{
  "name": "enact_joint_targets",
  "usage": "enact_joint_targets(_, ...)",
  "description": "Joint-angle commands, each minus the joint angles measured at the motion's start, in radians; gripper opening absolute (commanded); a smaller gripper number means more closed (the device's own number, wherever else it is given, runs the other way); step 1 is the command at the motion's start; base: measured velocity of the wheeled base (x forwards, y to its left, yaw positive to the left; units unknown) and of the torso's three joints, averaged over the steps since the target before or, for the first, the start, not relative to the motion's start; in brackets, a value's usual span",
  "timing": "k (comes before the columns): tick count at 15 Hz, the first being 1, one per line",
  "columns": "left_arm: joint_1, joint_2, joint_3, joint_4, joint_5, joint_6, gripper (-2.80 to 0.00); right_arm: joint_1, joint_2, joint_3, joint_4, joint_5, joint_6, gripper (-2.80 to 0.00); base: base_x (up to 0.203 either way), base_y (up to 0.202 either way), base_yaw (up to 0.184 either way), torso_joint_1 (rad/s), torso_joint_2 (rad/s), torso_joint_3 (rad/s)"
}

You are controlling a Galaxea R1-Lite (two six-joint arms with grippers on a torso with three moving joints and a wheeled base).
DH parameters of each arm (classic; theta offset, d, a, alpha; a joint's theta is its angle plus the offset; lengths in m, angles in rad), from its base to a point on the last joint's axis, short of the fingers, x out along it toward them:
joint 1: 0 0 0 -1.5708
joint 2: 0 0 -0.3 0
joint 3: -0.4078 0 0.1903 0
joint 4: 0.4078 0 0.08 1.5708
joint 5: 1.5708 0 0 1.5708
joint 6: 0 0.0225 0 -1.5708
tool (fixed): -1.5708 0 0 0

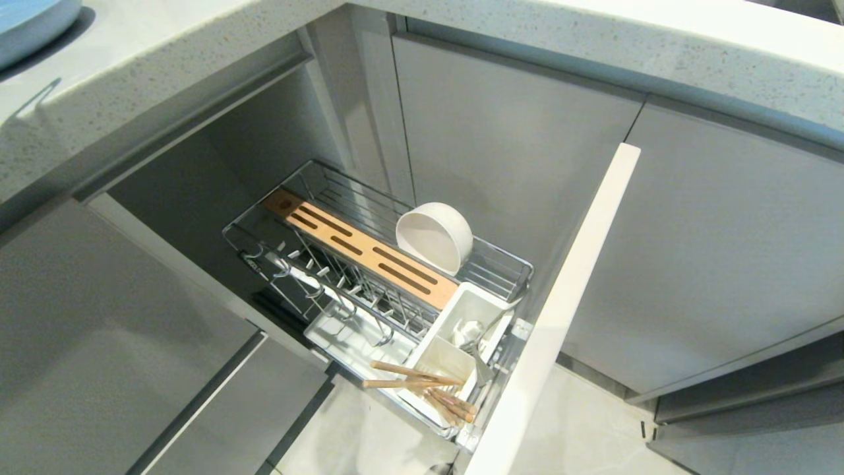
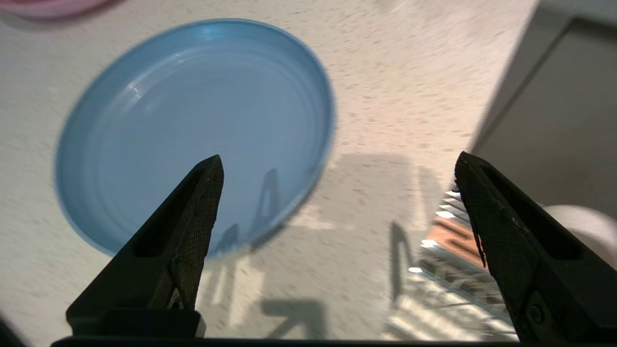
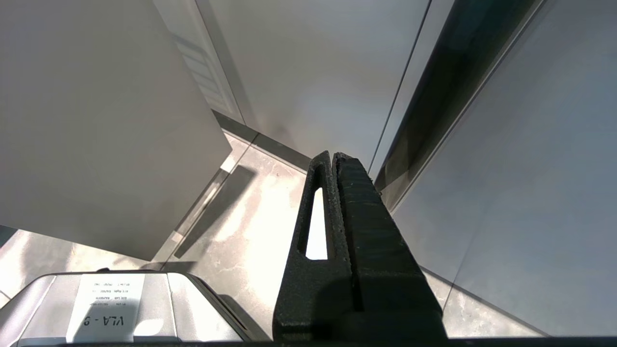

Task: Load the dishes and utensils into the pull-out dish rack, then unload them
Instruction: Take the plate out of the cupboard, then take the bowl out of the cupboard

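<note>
Black fingertips (image 2: 205, 193) of the left hand (image 2: 337, 166) frame the left wrist view, spread wide apart, with nothing between them: hand released. It hangs over the speckled pale worktop (image 2: 395, 77), pointing down at it. One fingertip overlaps the near rim of the pale blue plate (image 2: 193, 130), which lies flat on the worktop; contact cannot be judged. The other fingertip sits past the worktop edge, over the rack. A pink dish (image 2: 53, 6) shows as a sliver at the frame edge beyond the plate.

Right hand (image 3: 335, 156): fingers pressed together, clenched on nothing, pointing toward the grey cabinet fronts (image 3: 313, 72) and tiled floor (image 3: 241, 226), away from the work.

Head view: neither arm visible. Pull-out dish rack (image 1: 379, 277) stands drawn out of the corner cabinet behind its pale front panel (image 1: 567, 303).
- White bowl (image 1: 435, 236): tipped on its side in the far wire section, mouth facing the wooden strip (image 1: 362, 249), touching or just beside it.
- Chopsticks (image 1: 415, 382): in the white caddy (image 1: 455, 349) at the front end; some lie across its rim and stick out over the tray, others lie tilted inside.
- Metal spoon (image 1: 476, 349): in the caddy, in the compartment beside the chopsticks.
- Plate prongs (image 1: 330, 277): upright, no plate in them.
- Blue plate edge visible at the worktop's far left corner.
</note>
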Motion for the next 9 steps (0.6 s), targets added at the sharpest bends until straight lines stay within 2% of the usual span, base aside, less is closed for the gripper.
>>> enact_joint_targets(1, -0.001, -0.073, 0.033, 0.001, -0.039, -0.123, 0.0, 0.0, -0.004, 0.002, 0.0, 0.0, 0.0, -2.8, 0.0, 0.0, 0.0, 0.0, 0.0, 0.0)
enact_joint_targets(3, -0.001, -0.116, 0.1, -0.027, -0.06, -0.308, 0.0, 0.0, -0.004, 0.002, 0.0, 0.0, 0.001, -2.8, 0.0, 0.0, 0.0, 0.0, 0.0, 0.0)
enact_joint_targets(5, -0.015, -0.161, 0.195, -0.118, -0.098, -0.458, 0.0, 0.0, -0.004, 0.002, 0.0, 0.0, 0.0, -2.8, 0.0, 0.0, 0.0, 0.0, 0.0, 0.0)
enact_joint_targets(6, -0.034, -0.171, 0.216, -0.156, -0.107, -0.551, -2.8, 0.0, -0.004, 0.002, 0.0, 0.0, 0.0, -2.8, 0.0, 0.0, 0.0, 0.0, 0.0, 0.0)
enact_joint_targets(8, -0.048, -0.173, 0.246, -0.223, -0.121, -0.716, -2.8, 0.0, -0.004, 0.002, 0.0, 0.0, 0.0, -2.8, 0.0, 0.0, 0.0, 0.0, 0.0, 0.0)
enact_joint_targets(9, -0.055, -0.168, 0.256, -0.26, -0.14, -0.736, -2.8, 0.0, -0.004, 0.002, 0.0, 0.0, 0.001, -2.8, 0.0, 0.0, 0.0, 0.0, 0.0, 0.0)
